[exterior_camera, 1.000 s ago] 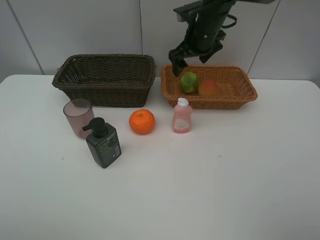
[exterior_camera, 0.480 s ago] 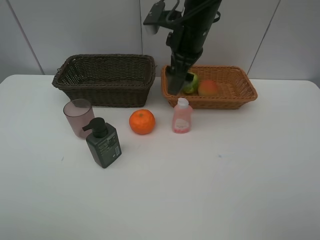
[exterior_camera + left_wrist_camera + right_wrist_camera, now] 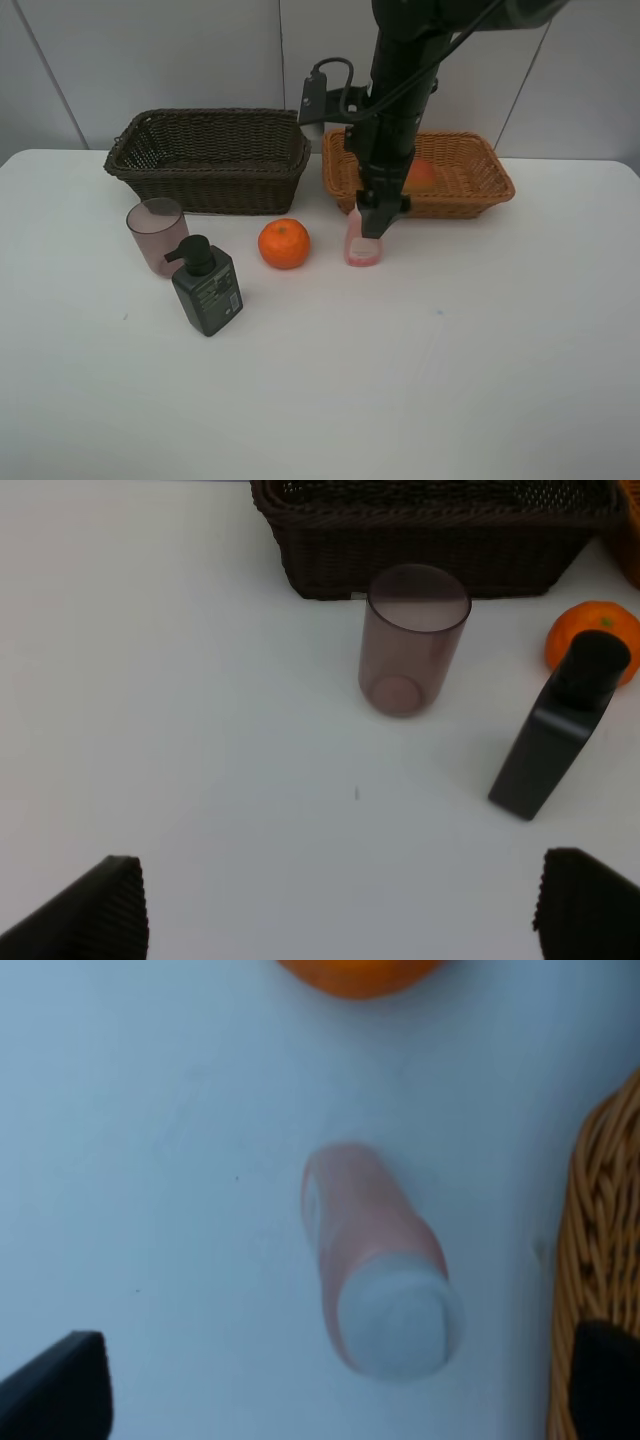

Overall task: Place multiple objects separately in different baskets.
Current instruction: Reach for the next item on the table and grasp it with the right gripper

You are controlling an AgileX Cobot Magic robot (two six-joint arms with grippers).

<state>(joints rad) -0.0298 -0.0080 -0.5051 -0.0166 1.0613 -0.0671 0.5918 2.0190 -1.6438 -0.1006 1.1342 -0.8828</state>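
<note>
The pink white-capped bottle (image 3: 361,247) stands in front of the light orange-brown basket (image 3: 478,181). My right gripper (image 3: 371,222) hangs open just above its cap; in the right wrist view the bottle (image 3: 372,1250) stands upright between the spread fingertips of the gripper (image 3: 335,1390). The peach (image 3: 421,173) lies in the light basket; the green fruit is hidden behind the arm. The orange (image 3: 284,243), mauve cup (image 3: 156,233) and dark green pump bottle (image 3: 207,288) stand in front of the dark brown basket (image 3: 211,156). My left gripper (image 3: 340,920) is open and empty over bare table well short of the cup (image 3: 413,640).
The white table (image 3: 450,380) stretches wide in front of the objects. A grey wall stands right behind both baskets. The left wrist view also shows the pump bottle (image 3: 558,742), the orange (image 3: 588,640) and the dark basket (image 3: 430,535).
My right arm has swung from above the light basket forward and down, so its gripper now hangs over the pink bottle. The objects have not moved.
</note>
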